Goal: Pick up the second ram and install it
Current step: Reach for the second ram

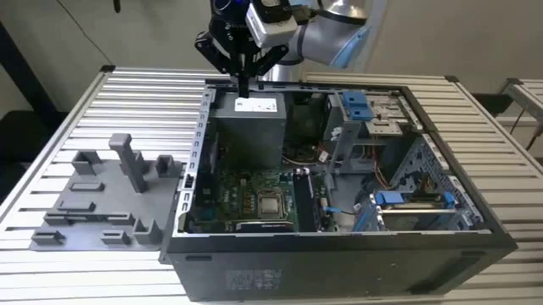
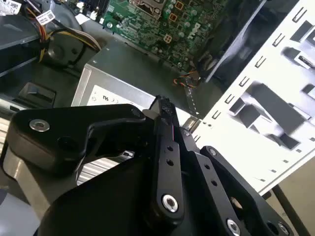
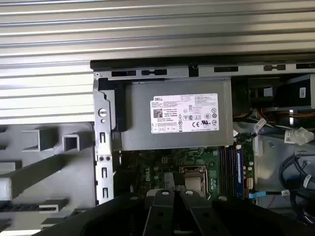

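1. The gripper [image 1: 243,91] hangs from the arm over the far end of the open case [image 1: 339,249], fingers pointing straight down.
2. Its fingers are pressed together, tip to tip. In both wrist views [image 2: 162,104] [image 3: 175,194] they look closed on themselves.
3. Right below it is the power supply [image 1: 250,133], its white label facing up. From where I stand I can't tell whether the tips touch it. In the second wrist view the box [image 2: 128,69] looks to lie some way under them.
4. The ram [image 3: 239,169], as far as I can make out, is the thin dark strip standing on edge between two holders on the grey tray. It is outside the case. It is well apart from the gripper.
5. I can't tell whether another strip stands in the dark slots next to the blue one on the motherboard.
6. The grey tray [image 1: 93,210] with its upright posts lies on the slatted table [image 1: 152,95]. It sits against the case wall on the exterior view's left.
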Controlling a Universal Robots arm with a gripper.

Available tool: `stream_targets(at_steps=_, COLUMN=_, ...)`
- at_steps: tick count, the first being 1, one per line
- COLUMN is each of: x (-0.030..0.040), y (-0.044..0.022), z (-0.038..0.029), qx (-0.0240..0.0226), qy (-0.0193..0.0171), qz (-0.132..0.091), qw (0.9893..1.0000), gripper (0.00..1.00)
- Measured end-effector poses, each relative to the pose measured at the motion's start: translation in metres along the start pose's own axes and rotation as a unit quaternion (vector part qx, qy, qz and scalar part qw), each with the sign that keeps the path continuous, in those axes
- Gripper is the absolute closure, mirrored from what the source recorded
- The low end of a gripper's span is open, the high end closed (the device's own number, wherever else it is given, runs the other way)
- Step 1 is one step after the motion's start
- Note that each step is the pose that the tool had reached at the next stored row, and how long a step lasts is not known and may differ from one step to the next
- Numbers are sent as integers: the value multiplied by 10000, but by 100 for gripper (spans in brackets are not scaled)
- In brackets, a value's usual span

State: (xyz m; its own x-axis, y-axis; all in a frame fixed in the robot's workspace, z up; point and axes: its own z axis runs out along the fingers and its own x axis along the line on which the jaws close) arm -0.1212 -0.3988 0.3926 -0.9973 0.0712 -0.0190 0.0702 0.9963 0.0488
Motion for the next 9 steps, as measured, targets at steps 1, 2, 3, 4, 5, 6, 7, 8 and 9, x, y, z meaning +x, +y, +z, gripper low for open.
stream_targets(at_steps=1, x=0, y=0, z=0, qx=0, qy=0, qz=0, qw=10000, gripper=89)
stream_targets(at_steps=2, x=0, y=0, z=0, qx=0, qy=0, qz=0, qw=10000, gripper=89)
stream_targets(at_steps=3, x=0, y=0, z=0, qx=0, qy=0, qz=0, qw=10000, gripper=89)
stream_targets(at_steps=4, x=0, y=0, z=0, qx=0, qy=0, qz=0, qw=10000, gripper=89)
stream_targets(at_steps=5, x=0, y=0, z=0, qx=0, qy=0, qz=0, qw=10000, gripper=89)
stream_targets(at_steps=6, x=0, y=0, z=-1, qx=0, qy=0, qz=0, qw=10000, gripper=89)
stream_targets(at_steps=7, x=0, y=0, z=-1, qx=0, qy=0, qz=0, qw=10000, gripper=89)
stream_targets(at_steps=8, x=0, y=0, z=-1, qx=0, qy=0, qz=0, qw=10000, gripper=89)
stream_targets(at_steps=9, x=5, y=0, z=-1, qx=1, qy=1, qz=0, qw=10000, gripper=89)
